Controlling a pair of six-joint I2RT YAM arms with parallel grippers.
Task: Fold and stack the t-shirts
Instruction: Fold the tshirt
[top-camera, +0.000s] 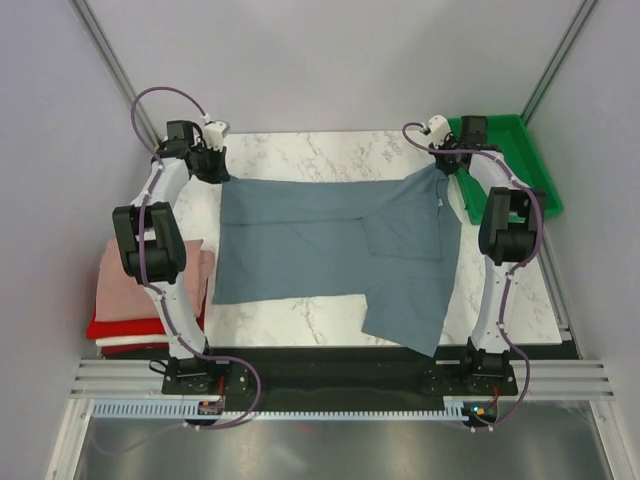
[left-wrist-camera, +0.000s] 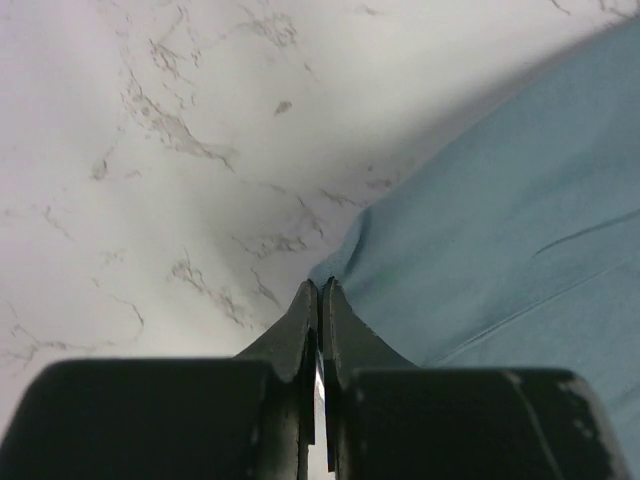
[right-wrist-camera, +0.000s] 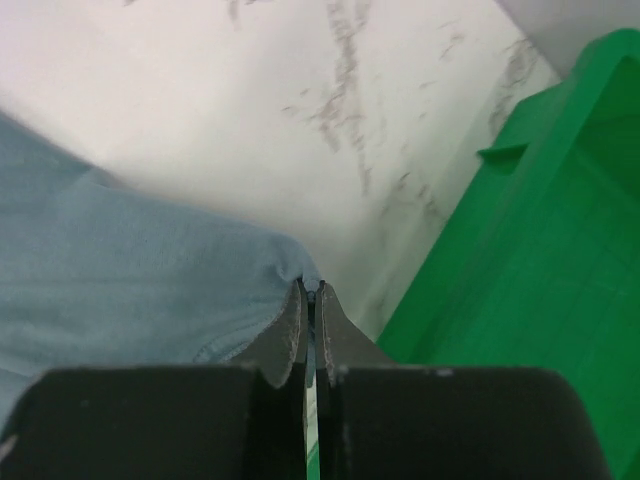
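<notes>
On the left sits a folded stack (top-camera: 150, 290) of pink, red and white t-shirts, which I judge finished. My left gripper (left-wrist-camera: 320, 295) is clamped on the far left corner of the blue-grey t-shirt (top-camera: 320, 240). That shirt lies spread across the middle of the table (top-camera: 300, 320), not yet folded or stacked, and my right gripper (right-wrist-camera: 312, 292) is clamped on its far right corner, just beside the green tray (top-camera: 520, 170).

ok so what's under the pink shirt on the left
A folded red shirt, then a white one, then another red one at the bottom, all showing only as edges; the pink covers the rest. The left arm crosses them, hiding part.
</notes>
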